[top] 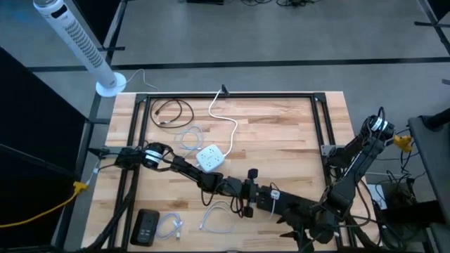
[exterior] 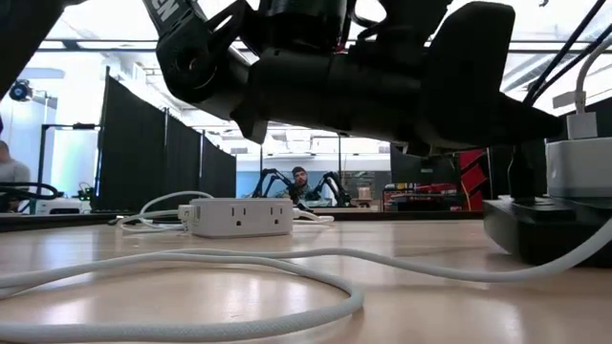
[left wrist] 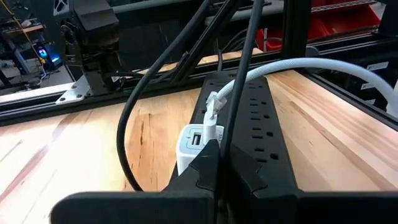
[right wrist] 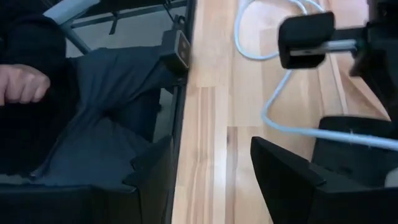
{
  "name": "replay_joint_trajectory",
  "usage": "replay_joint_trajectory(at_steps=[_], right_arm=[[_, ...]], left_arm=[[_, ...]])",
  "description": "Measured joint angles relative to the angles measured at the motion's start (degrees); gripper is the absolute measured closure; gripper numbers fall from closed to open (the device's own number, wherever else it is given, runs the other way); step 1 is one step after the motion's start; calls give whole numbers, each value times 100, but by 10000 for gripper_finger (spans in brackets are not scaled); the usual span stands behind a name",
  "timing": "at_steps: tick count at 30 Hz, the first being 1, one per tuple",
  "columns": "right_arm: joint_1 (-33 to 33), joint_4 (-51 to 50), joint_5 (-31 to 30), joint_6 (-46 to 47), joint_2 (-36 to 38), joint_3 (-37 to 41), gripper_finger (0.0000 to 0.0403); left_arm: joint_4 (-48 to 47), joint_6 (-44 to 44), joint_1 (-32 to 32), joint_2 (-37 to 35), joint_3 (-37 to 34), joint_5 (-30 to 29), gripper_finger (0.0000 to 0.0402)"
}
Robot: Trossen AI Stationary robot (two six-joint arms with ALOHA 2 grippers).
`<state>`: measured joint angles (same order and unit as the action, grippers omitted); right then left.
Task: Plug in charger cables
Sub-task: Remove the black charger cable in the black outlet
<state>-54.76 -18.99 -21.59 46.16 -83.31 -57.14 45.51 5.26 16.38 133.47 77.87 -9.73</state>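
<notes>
My left pincer [top: 256,191] is pressed together, its fingertips [left wrist: 217,148] low over one end of the black power strip [left wrist: 261,118], just short of the white charger block [left wrist: 194,142] plugged into it. Dark cables cross right in front of those tips, and I cannot tell whether they pinch one. That arm reaches from the table's [top: 281,133] left edge, stretched long and low past the socket cube [top: 209,158] toward the near edge. A white charger cable [left wrist: 311,62] curves in over the strip, its plug seated in the top of the block; it loops on toward the near edge [top: 214,219]. My right pincer [right wrist: 208,155] is spread and pinches nothing. It sits by the near edge at the strip's other end, the arm folded back over the right edge. A person's hand [right wrist: 22,84] rests beyond the near edge. A black charger cable [top: 172,111] lies coiled at the far left corner.
</notes>
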Motion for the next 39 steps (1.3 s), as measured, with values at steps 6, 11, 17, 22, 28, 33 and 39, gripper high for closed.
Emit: replay_joint_trajectory(at_steps=[6, 11, 17, 22, 28, 33, 39], right_arm=[[0, -464, -102, 541, -17, 10, 202], [-7, -600, -255, 737, -17, 148, 202], [115, -625, -550, 972, -25, 401, 201], [213, -626, -552, 986, -28, 532, 201], [241, -618, -546, 1167, -28, 714, 201], [355, -640, -542, 1377, -37, 890, 201], [504, -618, -517, 1174, -37, 892, 201]], left_arm=[[-31, 0, -9, 0, -2, -43, 401], [-19, 29, -6, 0, -4, -14, 401], [45, 37, -2, -4, 63, 250, 386], [40, 63, 0, -83, 81, 273, 337], [104, 265, 7, -303, 90, 281, 285], [337, 291, 7, -313, 161, 459, 264], [451, 351, 2, -322, 290, 489, 261]])
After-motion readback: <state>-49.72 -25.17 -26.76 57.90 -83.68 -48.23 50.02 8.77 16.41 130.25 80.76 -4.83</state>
